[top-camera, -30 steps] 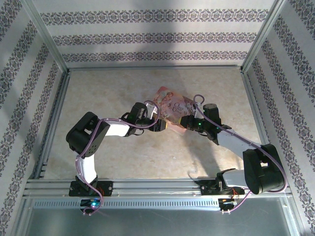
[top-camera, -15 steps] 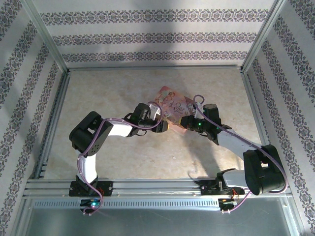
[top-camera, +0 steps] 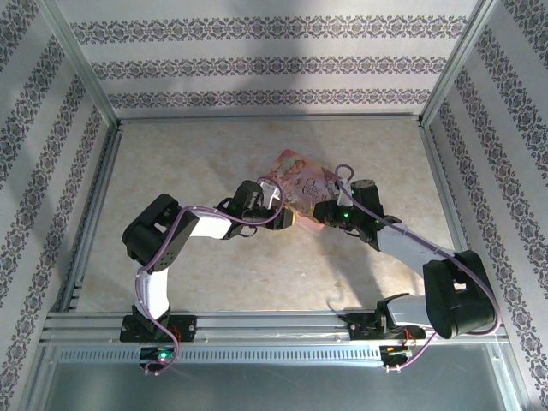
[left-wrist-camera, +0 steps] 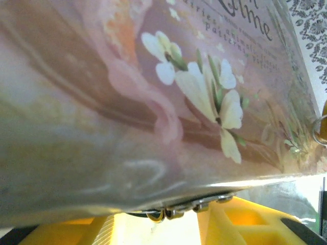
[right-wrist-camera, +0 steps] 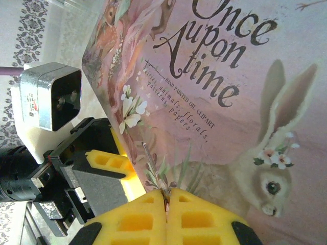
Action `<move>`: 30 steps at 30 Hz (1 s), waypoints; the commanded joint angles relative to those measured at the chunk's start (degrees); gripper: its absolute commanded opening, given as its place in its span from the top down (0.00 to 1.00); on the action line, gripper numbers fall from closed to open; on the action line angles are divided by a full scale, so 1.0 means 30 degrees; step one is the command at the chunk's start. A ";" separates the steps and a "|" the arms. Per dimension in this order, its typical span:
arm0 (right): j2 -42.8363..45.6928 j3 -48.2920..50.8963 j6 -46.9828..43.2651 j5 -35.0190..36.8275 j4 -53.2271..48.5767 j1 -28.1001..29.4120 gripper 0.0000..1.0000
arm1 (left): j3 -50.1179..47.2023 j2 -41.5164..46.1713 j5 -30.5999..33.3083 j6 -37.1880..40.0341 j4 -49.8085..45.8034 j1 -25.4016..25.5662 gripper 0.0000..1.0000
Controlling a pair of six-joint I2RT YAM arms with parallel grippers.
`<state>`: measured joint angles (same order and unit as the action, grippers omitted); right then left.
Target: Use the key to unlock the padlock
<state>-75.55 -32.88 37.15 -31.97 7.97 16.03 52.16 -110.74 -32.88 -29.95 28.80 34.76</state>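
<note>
My right gripper (right-wrist-camera: 167, 193) is shut on the key (right-wrist-camera: 153, 168). Its thin silvery blade sticks up from the yellow fingertips, in front of the pink illustrated tin (right-wrist-camera: 230, 76). In the top view the right gripper (top-camera: 318, 212) is at the tin's (top-camera: 301, 181) near edge, and my left gripper (top-camera: 281, 219) is just left of it. In the left wrist view the left gripper (left-wrist-camera: 156, 218) stands open under the tin's lower edge. Small metal loops (left-wrist-camera: 168, 212) hang there between its yellow fingers (left-wrist-camera: 240, 219). The padlock's body is mostly hidden beneath the tin.
The tin (left-wrist-camera: 153, 87) lies on a beige table (top-camera: 188, 163) inside a frame of aluminium rails (top-camera: 265, 321), with patterned walls around it. The left gripper's yellow finger (right-wrist-camera: 107, 159) and black body sit close to the left of the key.
The left arm has moved a little to the right, toward the tin's near edge, and its jaws have narrowed. The right gripper has stayed shut on the key and barely shifted.
</note>
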 commanded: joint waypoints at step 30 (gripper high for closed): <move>0.8480 0.2016 -0.5179 0.4139 -0.6232 0.3223 1.00 | -0.1102 0.3337 -0.0202 -0.3031 -0.1096 0.1039 0.79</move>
<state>-52.73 -28.84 25.80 -24.34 -7.53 23.07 48.49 -103.46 -30.46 -37.43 27.03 37.04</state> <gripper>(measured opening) 0.044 0.217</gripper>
